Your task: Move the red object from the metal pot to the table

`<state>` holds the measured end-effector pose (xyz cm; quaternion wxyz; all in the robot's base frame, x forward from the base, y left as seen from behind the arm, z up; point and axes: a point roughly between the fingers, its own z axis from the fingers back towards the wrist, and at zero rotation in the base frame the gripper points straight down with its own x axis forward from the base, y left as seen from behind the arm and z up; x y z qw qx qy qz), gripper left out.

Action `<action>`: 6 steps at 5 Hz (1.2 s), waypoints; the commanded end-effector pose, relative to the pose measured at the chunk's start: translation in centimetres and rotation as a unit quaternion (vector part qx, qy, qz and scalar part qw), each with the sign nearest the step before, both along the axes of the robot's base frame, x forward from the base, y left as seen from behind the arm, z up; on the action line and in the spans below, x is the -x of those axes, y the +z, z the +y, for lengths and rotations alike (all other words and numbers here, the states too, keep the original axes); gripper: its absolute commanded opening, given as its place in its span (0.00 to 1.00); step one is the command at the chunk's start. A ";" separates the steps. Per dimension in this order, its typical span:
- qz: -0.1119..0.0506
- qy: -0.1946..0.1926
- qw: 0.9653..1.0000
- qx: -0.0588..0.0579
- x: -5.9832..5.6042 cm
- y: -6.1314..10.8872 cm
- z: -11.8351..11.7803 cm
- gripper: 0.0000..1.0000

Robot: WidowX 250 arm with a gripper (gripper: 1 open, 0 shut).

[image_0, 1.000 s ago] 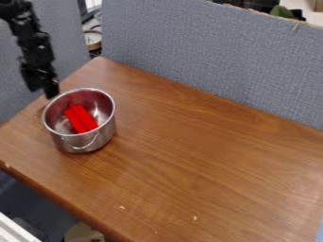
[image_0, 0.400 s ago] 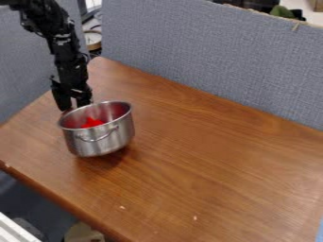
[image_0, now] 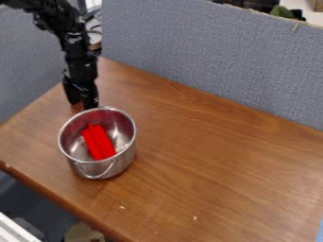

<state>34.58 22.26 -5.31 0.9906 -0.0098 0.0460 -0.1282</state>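
Observation:
The metal pot (image_0: 109, 166) stands upright on the left part of the wooden table (image_0: 214, 142). Inside it the red object (image_0: 97, 142) lies flat on the bottom, fully in sight. My gripper (image_0: 81, 98) hangs from a black arm and points straight down. It is just behind the pot's far rim, near the table's back left edge. Its dark fingers are open, and nothing shows between them. It is not over the red object.
A grey fabric partition (image_0: 202, 47) runs along the back of the table, close behind the arm. The table's left corner and front edge (image_0: 25, 175) lie near the pot. Bare wood stretches to the right of the pot.
My gripper has come in from the left edge, moving right and slightly down to the pot's far rim. The pot now sits a little nearer the front and right.

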 end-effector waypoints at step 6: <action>-0.027 0.095 0.995 -0.023 -4.1 3.7 3.6 1.00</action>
